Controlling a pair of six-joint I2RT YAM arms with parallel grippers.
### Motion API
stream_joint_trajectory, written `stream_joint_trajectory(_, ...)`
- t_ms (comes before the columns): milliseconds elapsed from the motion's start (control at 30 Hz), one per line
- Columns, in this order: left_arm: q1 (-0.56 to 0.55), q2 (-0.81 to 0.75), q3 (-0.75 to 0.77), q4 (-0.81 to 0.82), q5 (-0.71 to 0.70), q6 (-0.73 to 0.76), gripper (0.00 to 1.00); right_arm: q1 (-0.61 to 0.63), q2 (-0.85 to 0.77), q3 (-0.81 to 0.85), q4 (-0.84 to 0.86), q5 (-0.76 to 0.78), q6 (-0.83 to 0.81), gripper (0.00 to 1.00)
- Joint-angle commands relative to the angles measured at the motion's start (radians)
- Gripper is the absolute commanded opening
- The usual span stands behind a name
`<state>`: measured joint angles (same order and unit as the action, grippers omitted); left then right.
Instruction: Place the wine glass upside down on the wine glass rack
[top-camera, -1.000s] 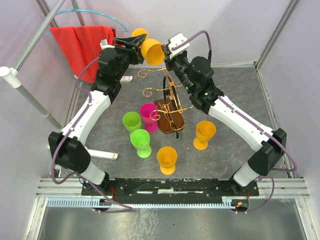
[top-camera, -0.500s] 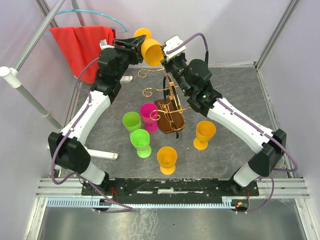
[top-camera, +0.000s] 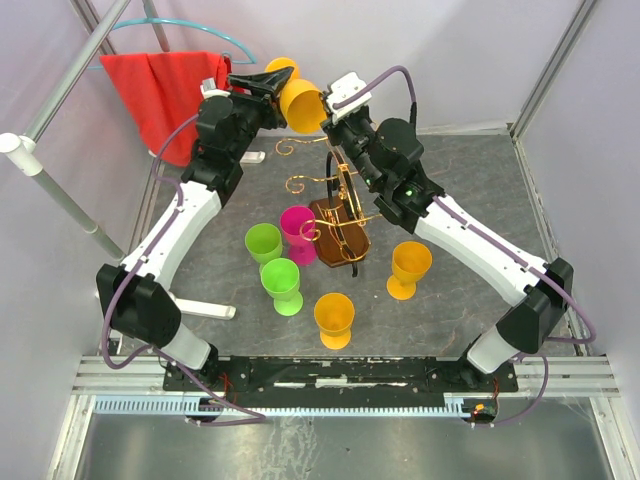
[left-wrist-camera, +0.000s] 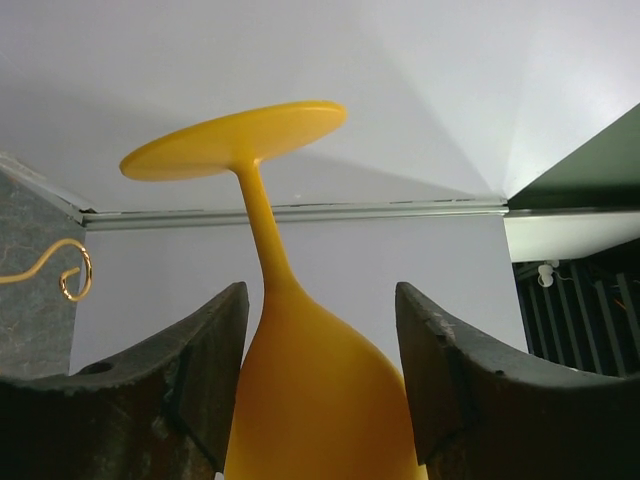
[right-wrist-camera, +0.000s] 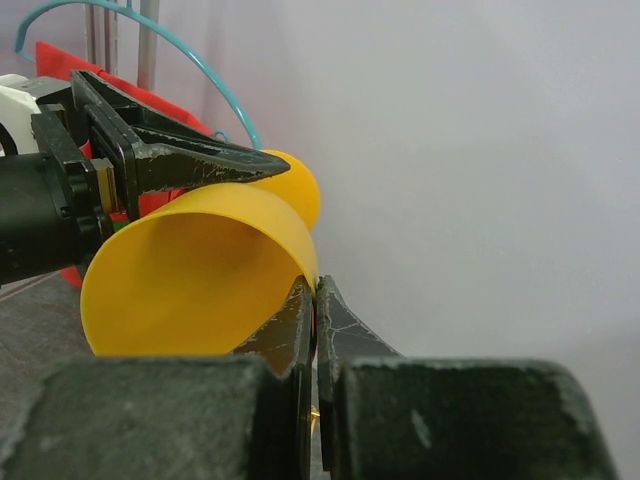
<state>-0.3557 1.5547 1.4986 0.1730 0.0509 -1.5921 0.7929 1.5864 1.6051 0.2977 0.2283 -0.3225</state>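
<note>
- The wine glass (top-camera: 303, 103), an orange-yellow one, is in the air and not on the rack. In the top view it hangs between 11 and 12 o'clock of the wine glass rack (top-camera: 345, 190), beyond its far scrolls.
- The left gripper (left-wrist-camera: 320, 300) carries it, with its fingers (left-wrist-camera: 200, 350) clamped on either side of the bowl. The stem and foot stick out past the fingertips.
- The glass lies tilted. Its foot points to about 10 o'clock and its open mouth to about 5 o'clock, toward the right arm.
- The right gripper (right-wrist-camera: 316, 290) has its fingers pressed together. The tips pinch the rim of the bowl, one inside the mouth and one outside.
- Done, as I judge it: the glass is picked up, lifted and brought close to the rack's far side.
- Left to do: turn the glass fully mouth-down, slide the stem between a pair of gold wire arms so the foot catches, and let go.
- No glass hangs on the rack. At about 9 o'clock of its wooden base (top-camera: 335, 225) stand a magenta glass (top-camera: 297, 230) and two green glasses (top-camera: 263, 242). Two orange glasses (top-camera: 409, 268) stand between 4 and 6 o'clock.
</note>
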Motion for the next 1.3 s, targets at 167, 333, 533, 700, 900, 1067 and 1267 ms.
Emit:
stream_joint_trajectory(167, -0.011, 0.001, 0.01, 0.066, 0.042, -0.016, 0.52, 0.014, -0.033, 0.013, 0.049, -0.052, 0.023, 0.01)
stream_joint_trajectory(333, -0.01, 0.019, 0.004, 0.098, 0.073, -0.03, 0.53, 0.014, -0.043, 0.009, 0.044, -0.082, 0.025, 0.01)
stream_joint_trajectory(533, -0.006, 0.028, -0.006, 0.125, 0.097, -0.043, 0.52, 0.014, -0.056, -0.001, 0.03, -0.105, 0.032, 0.01)
stream_joint_trajectory(700, -0.001, 0.029, -0.008, 0.129, 0.115, -0.052, 0.58, 0.014, -0.06, -0.008, 0.027, -0.115, 0.042, 0.01)
stream_joint_trajectory(900, 0.003, 0.024, -0.023, 0.139, 0.122, -0.065, 0.6, 0.014, -0.06, -0.008, 0.03, -0.12, 0.052, 0.01)
stream_joint_trajectory(1067, 0.006, 0.021, -0.036, 0.16, 0.127, -0.069, 0.49, 0.014, -0.065, -0.018, 0.041, -0.125, 0.063, 0.01)
stream_joint_trajectory(1267, 0.011, 0.02, -0.059, 0.21, 0.146, -0.09, 0.33, 0.014, -0.074, -0.028, 0.05, -0.142, 0.076, 0.01)
